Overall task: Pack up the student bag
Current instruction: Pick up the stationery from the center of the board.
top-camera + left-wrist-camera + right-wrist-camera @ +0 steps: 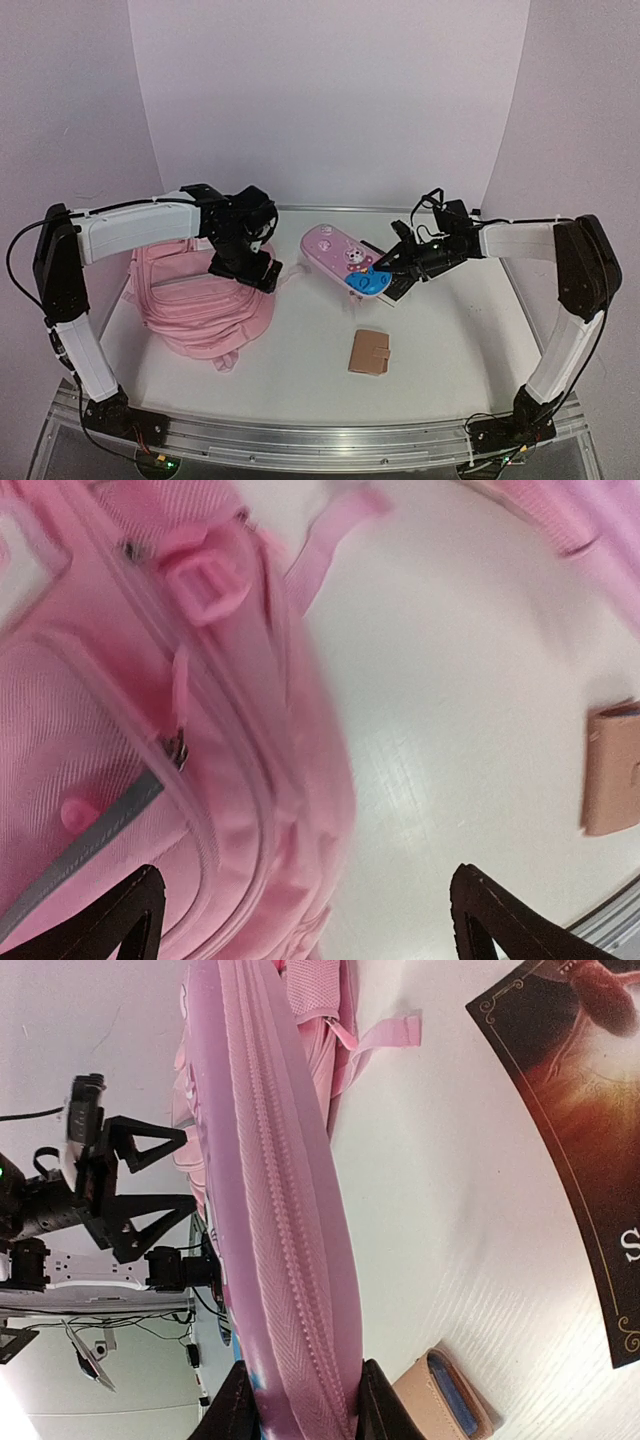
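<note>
1. The bag (200, 305) lies slumped on the left part of the table (450, 340). The left arm's wrist hides its far right corner in the top view.
2. The left gripper (250, 270) hangs over the right edge of the bag with its jaws wide apart, and it holds nothing. In its own wrist view only the two dark fingertips (125, 925) show at the bottom edge. Between them are the edge of the bag and bare table.
3. This wrist view is blurred. A zip, a grey stripe (90, 845) and a pink buckle (205, 580) can be made out, but I cannot tell whether any pocket is open.
4. The right gripper (380, 265) is clamped on the blue end of the case (338, 255), in the far middle of the table. In the right wrist view the case stands edge-on, its zip runs up the picture, and a finger (385, 1405) presses on each side.
5. I cannot tell whether the case rests on the table or is lifted a little.
6. A dark book (560, 1160) lies flat just right of the case. The gripper mostly hides it from above, and the wrist view cuts it off, so its letters are unreadable.
7. A tan wallet (369, 352) lies nearer, apart from the bag and the case. Both wrist views cut it off.
</note>
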